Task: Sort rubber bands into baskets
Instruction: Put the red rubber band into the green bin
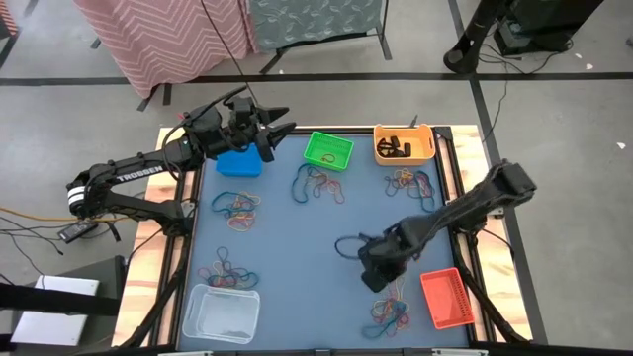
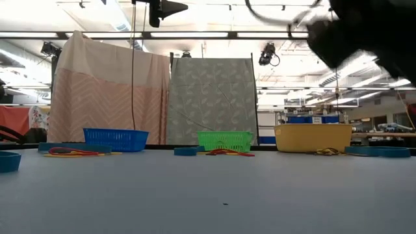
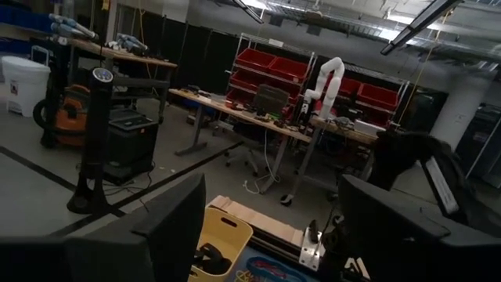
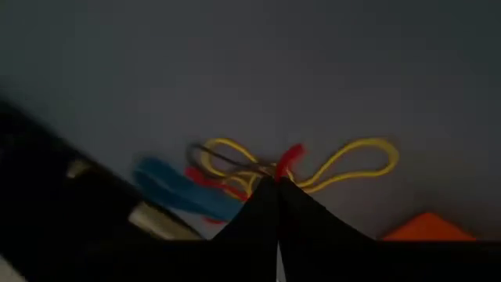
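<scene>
The right tool (image 1: 381, 280) is low over the blue desk (image 1: 297, 247), its fingers pinched together at the edge of a tangle of rubber bands (image 4: 266, 174); whether a band is caught I cannot tell. That pile lies just beside the red-orange basket (image 1: 447, 298). The left tool (image 1: 280, 131) hangs with fingers spread above the blue basket (image 1: 238, 163), near the green basket (image 1: 328, 150).

A blue-topped table (image 1: 297, 247) carries five baskets (image 1: 328, 150) and scattered rubber bands (image 1: 237, 210).
</scene>
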Robot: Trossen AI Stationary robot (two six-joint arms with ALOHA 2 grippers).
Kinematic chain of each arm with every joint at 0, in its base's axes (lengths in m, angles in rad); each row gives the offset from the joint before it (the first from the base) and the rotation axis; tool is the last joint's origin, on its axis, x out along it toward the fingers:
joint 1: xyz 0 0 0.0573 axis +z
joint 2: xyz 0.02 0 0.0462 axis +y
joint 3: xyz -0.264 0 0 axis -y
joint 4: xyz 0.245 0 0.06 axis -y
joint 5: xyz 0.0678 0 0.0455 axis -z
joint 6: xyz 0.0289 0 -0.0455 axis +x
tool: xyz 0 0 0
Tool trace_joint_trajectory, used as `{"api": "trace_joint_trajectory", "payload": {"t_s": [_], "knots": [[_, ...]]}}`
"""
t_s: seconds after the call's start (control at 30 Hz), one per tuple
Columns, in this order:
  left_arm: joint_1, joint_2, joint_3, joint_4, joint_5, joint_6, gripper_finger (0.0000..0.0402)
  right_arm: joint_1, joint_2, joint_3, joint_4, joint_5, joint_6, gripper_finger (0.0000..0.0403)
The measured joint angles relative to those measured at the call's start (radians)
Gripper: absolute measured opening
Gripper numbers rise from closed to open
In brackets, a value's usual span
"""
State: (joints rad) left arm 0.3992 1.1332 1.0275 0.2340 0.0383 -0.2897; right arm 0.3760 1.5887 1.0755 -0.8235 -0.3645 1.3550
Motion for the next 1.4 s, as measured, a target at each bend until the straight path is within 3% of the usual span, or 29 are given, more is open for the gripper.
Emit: {"api": "trace_joint_trajectory", "payload": {"t_s": [0.33, 0.57, 0.77, 1.1, 1.4], "knots": [[0.0, 0.0, 0.0, 0.0, 0.0, 0.001, 0.0293, -0.2, -0.278, 0.068, -0.028, 0.343, -0.139, 0.0002], [0.0, 0.0, 0.0, 0.0, 0.0, -0.006, 0.0293, -0.26, -0.298, 0.068, 0.067, 0.27, -0.304, 0.0002], [0.0, 0.0, 0.0, 0.001, 0.0, -0.009, 0.0293, -0.303, -0.262, 0.068, 0.258, 0.315, -0.405, 0.0002], [0.0, 0.0, 0.0, 0.002, -0.014, -0.01, 0.0293, -0.534, -0.152, 0.068, 0.553, 0.376, -0.623, 0.0002], [0.0, 0.0, 0.0, 0.01, -0.014, -0.01, 0.0293, -0.729, -0.012, 0.068, 0.766, 0.317, -0.741, 0.0002]]}}
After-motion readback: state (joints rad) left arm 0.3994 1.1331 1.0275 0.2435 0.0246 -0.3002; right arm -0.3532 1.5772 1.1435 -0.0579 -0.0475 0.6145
